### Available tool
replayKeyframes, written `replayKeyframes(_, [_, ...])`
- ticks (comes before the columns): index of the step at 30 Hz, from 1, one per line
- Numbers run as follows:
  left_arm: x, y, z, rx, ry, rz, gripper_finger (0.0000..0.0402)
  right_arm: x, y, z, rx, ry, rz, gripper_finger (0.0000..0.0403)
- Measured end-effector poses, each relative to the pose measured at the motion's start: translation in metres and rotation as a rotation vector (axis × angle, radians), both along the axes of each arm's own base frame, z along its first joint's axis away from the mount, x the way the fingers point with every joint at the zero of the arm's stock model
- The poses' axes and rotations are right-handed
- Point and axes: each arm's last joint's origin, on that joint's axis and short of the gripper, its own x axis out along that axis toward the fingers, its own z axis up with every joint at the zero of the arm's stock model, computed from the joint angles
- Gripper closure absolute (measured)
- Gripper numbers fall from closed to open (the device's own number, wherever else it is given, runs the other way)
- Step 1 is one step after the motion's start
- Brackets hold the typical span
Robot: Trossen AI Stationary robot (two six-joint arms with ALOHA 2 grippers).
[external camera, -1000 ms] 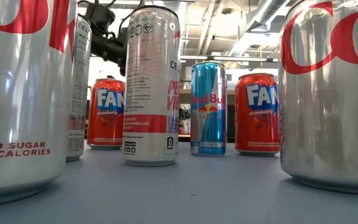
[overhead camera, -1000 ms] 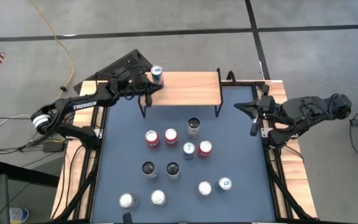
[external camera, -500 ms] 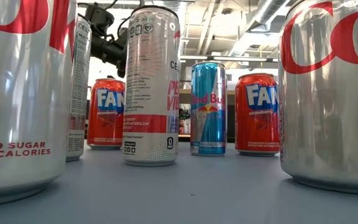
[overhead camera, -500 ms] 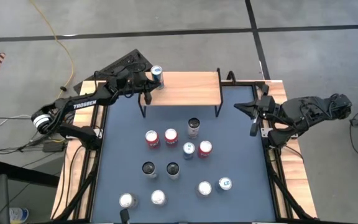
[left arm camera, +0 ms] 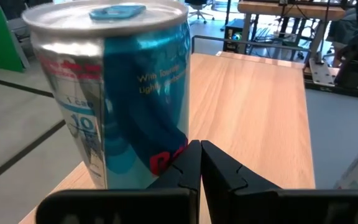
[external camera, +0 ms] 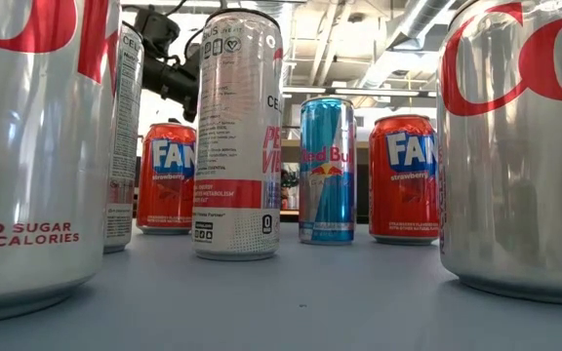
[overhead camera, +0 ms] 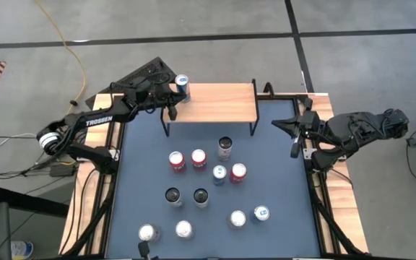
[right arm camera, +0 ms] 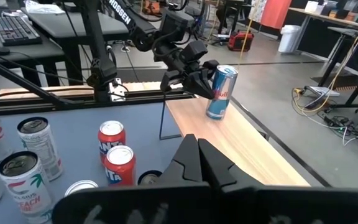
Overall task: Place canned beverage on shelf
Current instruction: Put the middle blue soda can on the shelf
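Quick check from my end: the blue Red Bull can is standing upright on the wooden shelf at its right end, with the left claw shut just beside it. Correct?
Not quite. The blue Red Bull can stands upright at the left end of the wooden shelf, not the right end; the high view shows this. The left claw is shut just beside it, as you said.

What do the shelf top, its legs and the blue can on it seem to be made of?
Shelf top: light wood or wood-look laminate, matte, with visible grain. Legs: thin black metal rod, probably painted. Blue can: shiny aluminium by its look, with printed metallic sides and a pull tab.
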Motion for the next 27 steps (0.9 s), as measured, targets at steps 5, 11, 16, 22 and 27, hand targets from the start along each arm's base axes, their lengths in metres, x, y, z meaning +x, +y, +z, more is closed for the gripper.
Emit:
replayKeyframes(5, [0.007,0.007,-0.006,-0.008,-0.014,0.005,0.0401,0.005,0.002,-0.002,-0.005,0.015,0.0,0.0403])
replayKeyframes(11, [0.012,0.011,-0.003,-0.004,-0.011,-0.008,0.0402,0.013,0.005,-0.005,-0.014,0.045,0.004,0.0403])
replayKeyframes(16, [0.007,0.014,0.0,0.002,-0.014,0.029,0.0401,0.015,0.007,-0.007,-0.019,0.062,0.02,0.0403])
replayKeyframes(22, [0.007,0.015,-0.002,-0.02,-0.012,0.04,0.0402,0.014,0.012,-0.007,-0.021,0.062,0.048,0.0403])
replayKeyframes(27, [0.007,0.016,-0.004,-0.022,-0.005,0.056,0.0402,0.013,0.014,-0.007,-0.022,0.061,0.06,0.0403])
